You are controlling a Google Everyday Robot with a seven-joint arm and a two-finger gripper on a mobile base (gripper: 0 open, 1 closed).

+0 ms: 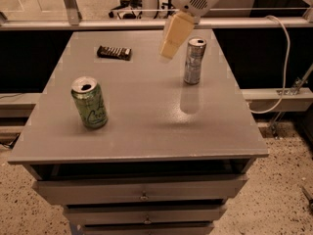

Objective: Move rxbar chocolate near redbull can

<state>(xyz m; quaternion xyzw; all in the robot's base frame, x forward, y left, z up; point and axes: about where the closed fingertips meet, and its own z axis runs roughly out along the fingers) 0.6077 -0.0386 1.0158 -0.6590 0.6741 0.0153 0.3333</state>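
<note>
Grey bench (146,136) is carrying everything. Cream claw (167,49) is hanging over the back, just left of the redbull can (194,61); grip cannot tell. green can (89,103) is standing front-left. rxbar chocolate (114,52), a flat dark wrapper with pale lettering, is lying back-left, well apart from the redbull can.

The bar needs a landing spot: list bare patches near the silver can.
Bare tabletop lies between redbull can and rxbar chocolate, and across the front, right of the green can. Crowded: the end effector hangs beside the redbull can's upper left.
</note>
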